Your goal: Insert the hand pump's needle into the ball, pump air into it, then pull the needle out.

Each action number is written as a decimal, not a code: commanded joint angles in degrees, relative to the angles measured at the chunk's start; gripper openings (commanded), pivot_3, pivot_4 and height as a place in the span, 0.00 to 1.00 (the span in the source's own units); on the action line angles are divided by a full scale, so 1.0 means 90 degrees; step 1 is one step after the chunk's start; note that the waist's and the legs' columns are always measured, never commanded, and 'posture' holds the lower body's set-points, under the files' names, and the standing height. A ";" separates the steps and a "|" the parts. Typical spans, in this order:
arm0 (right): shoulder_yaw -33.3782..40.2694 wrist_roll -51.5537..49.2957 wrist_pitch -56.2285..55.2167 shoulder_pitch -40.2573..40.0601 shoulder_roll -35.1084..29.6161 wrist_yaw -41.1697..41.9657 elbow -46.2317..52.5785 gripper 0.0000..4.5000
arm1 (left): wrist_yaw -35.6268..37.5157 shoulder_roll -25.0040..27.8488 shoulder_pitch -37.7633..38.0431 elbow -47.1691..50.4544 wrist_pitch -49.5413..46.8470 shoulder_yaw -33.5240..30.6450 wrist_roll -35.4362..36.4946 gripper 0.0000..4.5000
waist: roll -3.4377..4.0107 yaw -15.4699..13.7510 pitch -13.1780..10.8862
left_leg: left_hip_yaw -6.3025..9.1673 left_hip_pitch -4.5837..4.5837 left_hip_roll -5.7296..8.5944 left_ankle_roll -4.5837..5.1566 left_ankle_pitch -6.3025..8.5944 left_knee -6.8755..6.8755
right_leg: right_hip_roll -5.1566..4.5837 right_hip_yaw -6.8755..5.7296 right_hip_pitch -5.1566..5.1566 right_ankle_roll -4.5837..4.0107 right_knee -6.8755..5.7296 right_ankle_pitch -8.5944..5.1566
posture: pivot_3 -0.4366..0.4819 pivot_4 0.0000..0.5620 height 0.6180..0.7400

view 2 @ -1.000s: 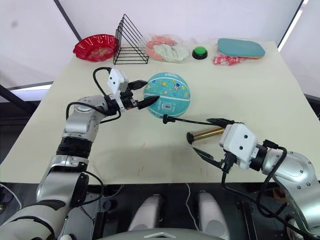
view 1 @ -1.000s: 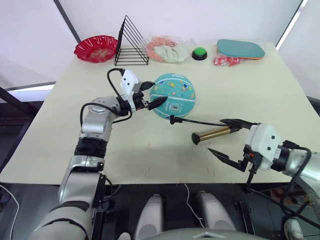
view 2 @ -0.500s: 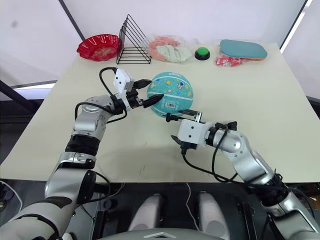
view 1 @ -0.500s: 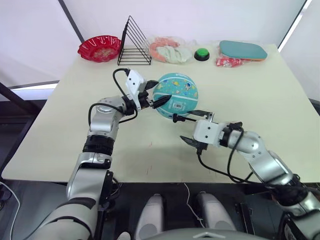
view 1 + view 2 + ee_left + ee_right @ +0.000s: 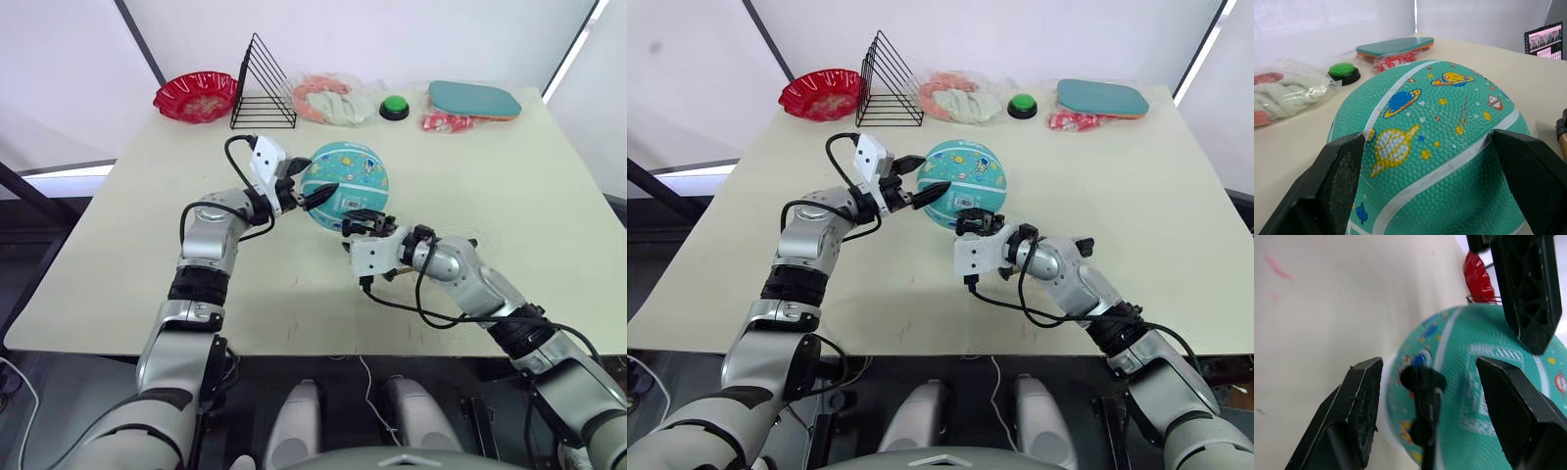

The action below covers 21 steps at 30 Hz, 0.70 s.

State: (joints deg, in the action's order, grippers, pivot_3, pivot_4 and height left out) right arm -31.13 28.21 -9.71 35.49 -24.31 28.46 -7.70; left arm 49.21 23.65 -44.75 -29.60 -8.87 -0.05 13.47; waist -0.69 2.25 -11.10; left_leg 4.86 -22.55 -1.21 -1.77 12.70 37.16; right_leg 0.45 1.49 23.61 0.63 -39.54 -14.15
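Pale surface [image 5: 127,235], with the ball [image 5: 345,184] resting near its middle, label side turned toward the robot. Left end effector [image 5: 312,186] set against the ball's left flank, fingers [image 5: 1337,171] spread wide and bracketing the ball on both sides, close against its skin in the left wrist view; steadying rather than squeezing, by the look of it. Right end effector [image 5: 361,227] just in front of the ball's near side, pointing left across it, close to level, fingers [image 5: 1359,406] apart with nothing clamped. Between those open fingers, the black fitting of the needle [image 5: 1421,382], lying against or just off the ball's near lower face; metal pin itself too small to make out, so seated or not, cannot tell. Hose axis running roughly along the right end effector's own line, toward the ball. Hand pump's gold barrel mostly hidden behind the right arm. Right arm clearly the nearer to the fitting: likely next, closing on it and pressing straight along that axis into the valve.
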 commanded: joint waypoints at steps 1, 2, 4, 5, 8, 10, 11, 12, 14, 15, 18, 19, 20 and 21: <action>0.0078 0.0175 -0.0286 0.0144 0.0039 -0.0118 -0.0061 0.71 | -0.0107 0.0041 0.0054 0.0106 -0.0036 -0.0058 -0.0066 0.97 | 0.0000 0.0003 0.0000 | 0.0000 0.0001 0.0000 0.0000 0.0000 0.0000 | 0.0000 0.0001 0.0000 0.0000 -0.0003 0.0000 | 0.48 0.27 1.00; 0.0084 0.0211 -0.0319 0.0149 0.0051 -0.0126 -0.0109 0.71 | -0.0113 0.0043 0.0052 0.0102 -0.0034 -0.0062 -0.0063 0.97 | 0.0000 0.0007 0.0000 | 0.0000 0.0002 0.0000 0.0000 0.0000 0.0001 | 0.0001 0.0002 0.0000 -0.0001 -0.0006 0.0000 | 0.48 0.27 1.00; 0.0074 0.0299 -0.0395 0.0170 0.0095 -0.0184 -0.0236 0.71 | -0.0130 0.0049 0.0056 0.0098 -0.0028 -0.0072 -0.0058 0.97 | 0.0000 0.0009 0.0000 | -0.0001 0.0003 0.0000 0.0000 0.0000 0.0003 | 0.0001 0.0004 0.0001 -0.0001 -0.0012 -0.0001 | 0.48 0.27 1.00; 0.0058 0.0363 -0.0407 0.0179 0.0136 -0.0230 -0.0321 0.71 | -0.0138 0.0051 0.0068 0.0111 -0.0027 -0.0075 -0.0057 0.97 | 0.0000 0.0010 0.0000 | -0.0001 0.0003 0.0000 0.0000 0.0000 0.0004 | 0.0001 0.0004 0.0001 -0.0001 -0.0014 -0.0001 | 0.48 0.27 1.00; 0.0062 0.0485 -0.0470 0.0199 0.0235 -0.0336 -0.0507 0.71 | -0.0150 0.0058 0.0091 0.0144 -0.0040 -0.0079 -0.0047 0.97 | 0.0000 0.0012 0.0000 | -0.0002 0.0007 0.0000 0.0000 -0.0001 0.0005 | 0.0002 0.0006 0.0001 -0.0001 -0.0019 -0.0001 | 0.48 0.27 1.00; 0.0089 0.0564 -0.0499 0.0218 0.0283 -0.0409 -0.0596 0.71 | -0.0152 0.0063 0.0101 0.0158 -0.0050 -0.0085 -0.0043 0.97 | 0.0000 0.0013 0.0000 | -0.0003 0.0008 0.0000 0.0000 -0.0001 0.0005 | 0.0002 0.0007 0.0001 -0.0001 -0.0021 -0.0001 | 0.48 0.27 1.00; 0.0104 0.0598 -0.0514 0.0234 0.0304 -0.0449 -0.0644 0.65 | -0.0152 0.0064 0.0108 0.0165 -0.0051 -0.0086 -0.0045 0.97 | 0.0000 0.0013 0.0000 | -0.0003 0.0008 0.0000 0.0000 -0.0001 0.0005 | 0.0002 0.0008 0.0001 -0.0002 -0.0021 -0.0001 | 0.48 0.27 1.00; 0.0121 0.0652 -0.0519 0.0266 0.0331 -0.0530 -0.0718 0.59 | -0.0157 0.0066 0.0115 0.0172 -0.0056 -0.0092 -0.0044 0.97 | 0.0000 0.0013 0.0000 | -0.0003 0.0008 0.0000 0.0000 -0.0001 0.0005 | 0.0002 0.0008 0.0001 -0.0002 -0.0022 -0.0001 | 0.48 0.27 1.00; 0.0137 0.0734 -0.0566 0.0336 0.0369 -0.0679 -0.0871 0.40 | -0.0167 0.0066 0.0134 0.0198 -0.0069 -0.0102 -0.0041 0.97 | 0.0000 0.0015 0.0000 | -0.0004 0.0009 0.0000 -0.0001 -0.0001 0.0005 | 0.0002 0.0010 0.0001 -0.0002 -0.0023 -0.0001 | 0.48 0.27 1.00; 0.0139 0.0780 -0.0591 0.0372 0.0394 -0.0772 -0.0942 0.28 | -0.0173 0.0062 0.0150 0.0227 -0.0081 -0.0102 -0.0043 0.97 | 0.0000 0.0016 0.0000 | -0.0004 0.0010 0.0000 -0.0001 -0.0002 0.0005 | 0.0002 0.0010 0.0001 -0.0002 -0.0023 -0.0001 | 0.48 0.27 1.00; 0.0136 0.0835 -0.0667 0.0427 0.0465 -0.0926 -0.1077 0.06 | -0.0195 0.0053 0.0182 0.0303 -0.0121 -0.0104 -0.0036 0.97 | 0.0000 0.0016 0.0000 | -0.0003 0.0011 0.0000 -0.0001 -0.0002 0.0004 | 0.0003 0.0009 0.0001 -0.0002 -0.0025 -0.0001 | 0.48 0.27 1.00; 0.0144 0.0836 -0.0693 0.0427 0.0488 -0.0954 -0.1096 0.06 | -0.0202 0.0054 0.0189 0.0326 -0.0136 -0.0106 -0.0033 0.97 | 0.0000 0.0016 0.0000 | -0.0003 0.0012 0.0000 -0.0002 -0.0002 0.0003 | 0.0003 0.0010 0.0001 -0.0003 -0.0025 -0.0001 | 0.48 0.27 1.00; 0.0156 0.0830 -0.0718 0.0424 0.0512 -0.0979 -0.1113 0.06 | -0.0207 0.0055 0.0196 0.0346 -0.0148 -0.0109 -0.0030 0.97 | 0.0000 0.0016 0.0000 | -0.0003 0.0011 0.0000 -0.0002 -0.0002 0.0003 | 0.0003 0.0010 0.0002 -0.0003 -0.0025 -0.0002 | 0.48 0.27 1.00; 0.0164 0.0825 -0.0737 0.0422 0.0526 -0.0996 -0.1125 0.06 | -0.0211 0.0056 0.0201 0.0359 -0.0155 -0.0110 -0.0028 0.97 | 0.0000 0.0016 0.0000 | -0.0003 0.0010 0.0000 -0.0002 -0.0002 0.0003 | 0.0003 0.0011 0.0002 -0.0003 -0.0024 -0.0002 | 0.48 0.27 1.00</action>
State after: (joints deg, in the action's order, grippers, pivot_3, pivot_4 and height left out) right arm -30.96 35.72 -15.68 38.23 -19.92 20.61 -18.41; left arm 47.71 23.79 -43.36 -27.64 -9.78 -0.71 13.54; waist -0.69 2.40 -11.10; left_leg 4.82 -22.45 -1.21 -1.78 12.68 37.19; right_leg 0.48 1.60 23.62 0.60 -39.76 -14.17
